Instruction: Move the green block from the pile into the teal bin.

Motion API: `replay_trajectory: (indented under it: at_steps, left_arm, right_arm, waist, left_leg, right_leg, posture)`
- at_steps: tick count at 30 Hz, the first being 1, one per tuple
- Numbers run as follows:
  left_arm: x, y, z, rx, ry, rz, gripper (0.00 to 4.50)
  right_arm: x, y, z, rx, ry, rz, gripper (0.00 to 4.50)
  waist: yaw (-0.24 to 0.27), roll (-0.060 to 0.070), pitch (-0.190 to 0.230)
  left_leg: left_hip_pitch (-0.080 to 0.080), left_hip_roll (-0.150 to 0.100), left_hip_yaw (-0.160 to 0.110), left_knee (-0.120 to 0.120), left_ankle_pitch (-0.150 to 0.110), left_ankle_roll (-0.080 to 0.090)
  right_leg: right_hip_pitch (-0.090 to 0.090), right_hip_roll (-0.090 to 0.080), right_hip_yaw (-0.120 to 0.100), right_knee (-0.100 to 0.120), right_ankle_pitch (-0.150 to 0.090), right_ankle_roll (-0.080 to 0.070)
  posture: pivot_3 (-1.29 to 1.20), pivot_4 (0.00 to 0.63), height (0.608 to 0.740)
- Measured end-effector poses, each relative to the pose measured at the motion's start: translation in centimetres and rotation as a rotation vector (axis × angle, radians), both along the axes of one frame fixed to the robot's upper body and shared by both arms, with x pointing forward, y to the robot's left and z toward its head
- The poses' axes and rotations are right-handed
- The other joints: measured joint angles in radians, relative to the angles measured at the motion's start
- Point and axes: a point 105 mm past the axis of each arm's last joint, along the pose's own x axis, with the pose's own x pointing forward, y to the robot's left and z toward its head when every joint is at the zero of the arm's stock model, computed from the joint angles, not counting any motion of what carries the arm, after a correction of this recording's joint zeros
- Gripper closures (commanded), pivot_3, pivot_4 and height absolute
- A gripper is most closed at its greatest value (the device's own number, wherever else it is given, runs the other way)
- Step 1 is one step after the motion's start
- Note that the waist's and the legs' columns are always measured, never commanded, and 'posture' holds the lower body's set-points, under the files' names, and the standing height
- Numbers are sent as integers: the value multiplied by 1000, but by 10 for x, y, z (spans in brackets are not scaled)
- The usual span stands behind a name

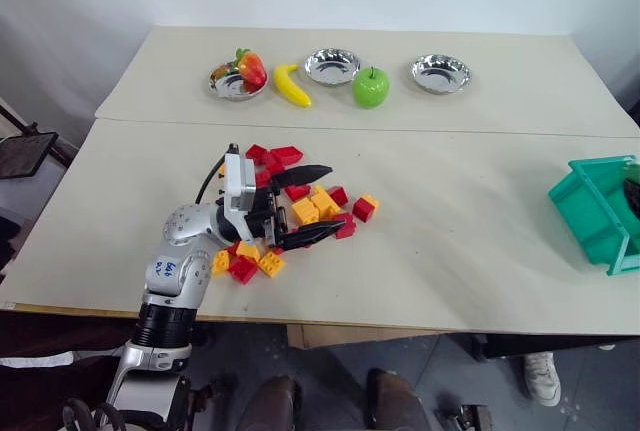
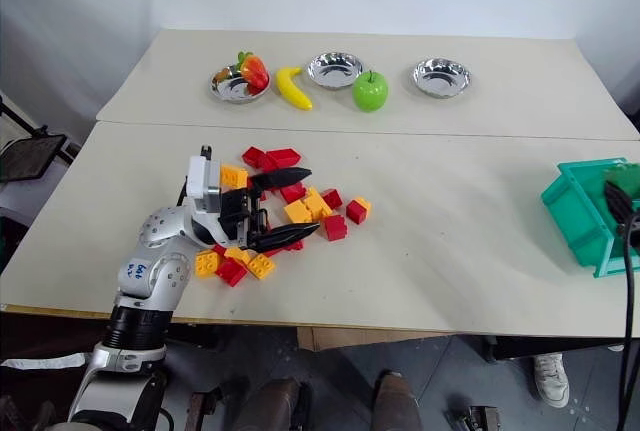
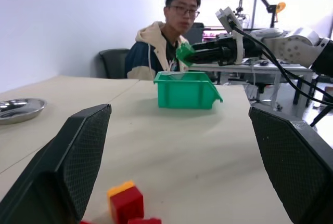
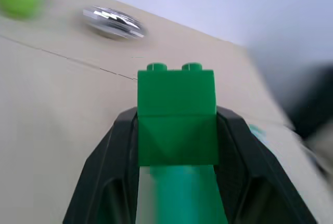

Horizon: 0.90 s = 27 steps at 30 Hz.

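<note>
The green block (image 4: 176, 110), a studded brick, sits clamped between the black fingers of my right gripper (image 4: 176, 125), which is shut on it. In the left wrist view this gripper (image 3: 196, 55) hangs just above the teal bin (image 3: 187, 91), at the table's right edge (image 1: 598, 213). My left gripper (image 1: 335, 199) stands open, level, over the pile (image 1: 306, 211) of red, yellow and orange bricks, with nothing between its fingers (image 3: 78, 156).
At the back of the table stand a silver dish with a strawberry (image 1: 238, 79), a banana (image 1: 292, 85), an empty dish (image 1: 332, 66), a green apple (image 1: 371, 87) and another dish (image 1: 440, 73). A person (image 3: 171, 37) sits beyond the bin.
</note>
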Motion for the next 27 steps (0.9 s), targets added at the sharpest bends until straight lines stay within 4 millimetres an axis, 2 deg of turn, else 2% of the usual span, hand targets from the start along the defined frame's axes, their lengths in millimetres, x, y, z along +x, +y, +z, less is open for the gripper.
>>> replay_trajectory:
  at_steps: [5,9,13,14,16,18,21,22,24,27]
  left_arm:
    - [5,-1,-4,31,-20,-1,0]
    - [7,-2,-2,42,-45,3,0]
    - [7,-1,-3,52,-53,8,0]
    - [8,-1,-3,53,-53,9,0]
    - [9,2,-4,63,-55,23,0]
    - [12,9,-5,96,-64,59,0]
    - [21,34,-13,176,-60,168,0]
    - [23,41,-15,191,-54,197,0]
    - [26,55,-24,250,-49,259,0]
    - [27,85,-41,339,-26,376,0]
  right_arm:
    - [1,-22,-15,51,18,-109,3016]
    - [8,-32,-21,97,29,-135,1705]
    - [11,-35,-19,95,18,-140,299]
    - [12,-35,-18,93,13,-138,35]
    - [17,-28,-11,74,-17,-93,12]
    - [21,-6,-3,56,-49,57,12]
    - [20,51,11,-6,-89,394,12]
    - [19,64,12,-18,-89,465,12]
    - [18,87,6,-39,-53,593,12]
    - [9,126,-23,-75,68,826,12]
  waist:
    - [-1,1,0]
    - [0,1,0]
    - [0,1,0]
    - [0,1,0]
    - [0,1,0]
    - [-3,1,0]
    - [-17,1,0]
    - [-19,1,0]
    - [-19,1,0]
    - [-20,1,0]
  left_leg:
    - [0,0,1,0,0,0]
    - [0,0,0,0,0,0]
    - [0,0,0,0,0,0]
    - [0,0,1,0,0,0]
    - [0,0,1,0,0,0]
    - [0,1,1,-1,0,0]
    - [0,2,0,-1,0,0]
    - [0,2,-1,-1,0,0]
    - [1,2,-4,-1,0,0]
    - [0,2,-8,-2,0,0]
  right_leg:
    - [0,0,0,0,0,0]
    - [0,0,0,0,0,0]
    - [0,0,0,-1,0,0]
    - [0,0,0,-1,0,0]
    - [0,0,0,-1,0,0]
    - [0,0,0,-1,0,0]
    - [0,2,0,-1,0,0]
    - [0,2,0,-1,0,0]
    - [0,1,0,-1,0,0]
    - [-1,1,0,-2,0,0]
  posture:
    - [0,150,740]
    - [0,150,740]
    - [0,150,740]
    - [0,150,740]
    - [0,150,740]
    - [0,150,740]
    - [0,150,740]
    - [0,150,740]
    - [0,150,740]
    - [0,150,740]
